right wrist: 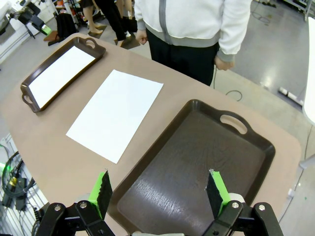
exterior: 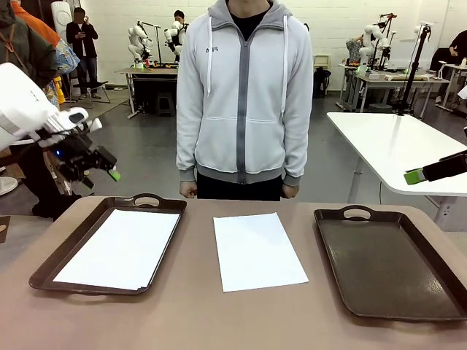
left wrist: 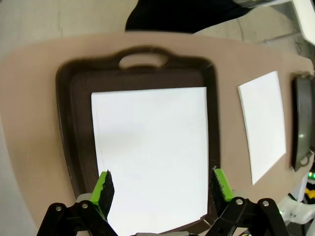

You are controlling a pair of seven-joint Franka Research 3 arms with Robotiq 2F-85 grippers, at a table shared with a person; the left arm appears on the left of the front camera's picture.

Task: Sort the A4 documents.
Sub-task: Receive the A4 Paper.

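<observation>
Brown table in a big room, more tables far behind. Far left: left gripper up in the air by left tray, fingers wide apart, holding nothing. One white sheet flat inside that tray. Middle: second sheet flat on bare table, person standing just behind, hands down. Right: right tray, dark inside, right gripper up above it, fingers wide apart too, holding nothing.

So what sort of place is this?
Probably a robotics lab or test hall: the left gripper and right gripper hang over a table holding a tray of A4 paper, a loose A4 sheet and an empty tray, and more worktables stand on the grey floor behind the person.
</observation>
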